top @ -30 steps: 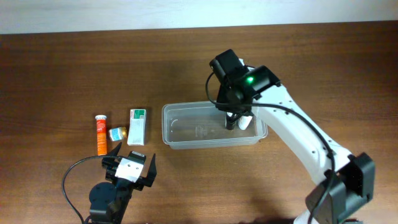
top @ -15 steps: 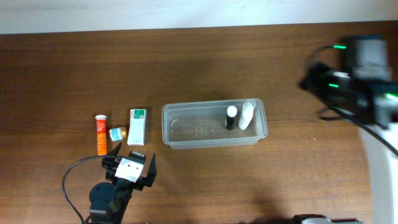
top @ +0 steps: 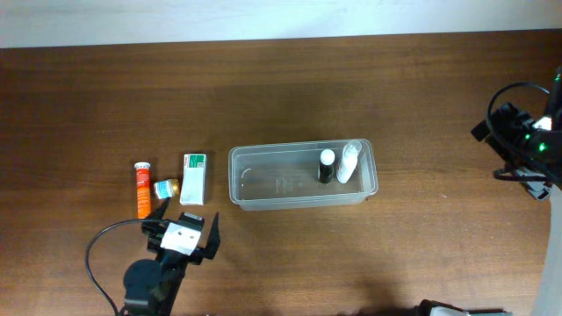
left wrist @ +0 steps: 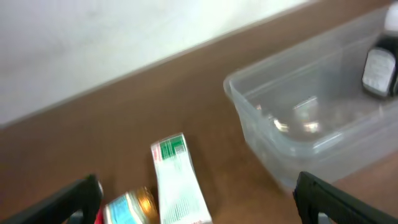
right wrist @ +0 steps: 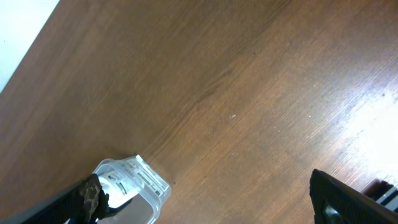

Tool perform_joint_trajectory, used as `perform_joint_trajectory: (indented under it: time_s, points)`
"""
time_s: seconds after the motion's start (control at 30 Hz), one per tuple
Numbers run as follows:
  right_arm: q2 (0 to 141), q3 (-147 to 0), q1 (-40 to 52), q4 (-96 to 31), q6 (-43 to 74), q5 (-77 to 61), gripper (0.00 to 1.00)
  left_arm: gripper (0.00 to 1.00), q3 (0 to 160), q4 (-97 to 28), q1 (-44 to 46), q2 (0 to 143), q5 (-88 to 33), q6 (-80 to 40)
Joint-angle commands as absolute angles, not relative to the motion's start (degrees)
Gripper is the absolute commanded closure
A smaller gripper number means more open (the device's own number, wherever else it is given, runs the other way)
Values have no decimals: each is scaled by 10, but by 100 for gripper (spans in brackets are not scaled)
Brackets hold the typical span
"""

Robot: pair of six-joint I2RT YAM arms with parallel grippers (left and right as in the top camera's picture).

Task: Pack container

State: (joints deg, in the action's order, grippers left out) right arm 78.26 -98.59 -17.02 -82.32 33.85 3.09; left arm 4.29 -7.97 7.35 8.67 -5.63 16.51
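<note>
Two bottles (top: 327, 166) in container (top: 290, 201), carton (top: 194, 178), orange tube (top: 142, 190), jar (top: 165, 188) nearby, left gripper (top: 187, 217) apart, right gripper (right wrist: 214, 202) apart.

On the brown wooden desk (top: 263, 88) an orange tube (top: 141, 190) lies at the left, with a small blue and gold item (top: 164, 188) just beside it and a white-and-green carton (top: 193, 178) lying flat next to that. Well to their right, a small dark bottle (top: 326, 167) with a white cap is close beside a white bottle (top: 348, 162).
</note>
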Motion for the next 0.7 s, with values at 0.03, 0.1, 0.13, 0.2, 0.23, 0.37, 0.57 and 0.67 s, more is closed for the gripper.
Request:
perform_joint_trajectory:
  time_s: [0.03,0.1,0.13,0.2,0.23,0.37,0.57,0.67]
  points:
    - [793,-989,-174,-823,332,26,2,0,119,-39,71,83,21,92]
    - [795,-989,-174,-823,332,26,2,0,165,-44,71,86,76,86]
    - [795,-989,-174,-823,332,26,2,0,185,-50,71,89,99,86]
    - [795,-989,-174,-823,332,26,2,0,234,-76,71,103,160,86]
    - [795,-989,-174,-823,332,26,2,0,258,-93,71,112,191,86]
    - [795,-989,-174,-823,332,26,2,0,370,-211,70,177,289,86]
    - [795,-989,-174,-823,332,26,2,0,534,-369,40,354,303,67]
    - [795,-989,-174,-823,332,26,2,0,578,-395,-9,429,228,51]
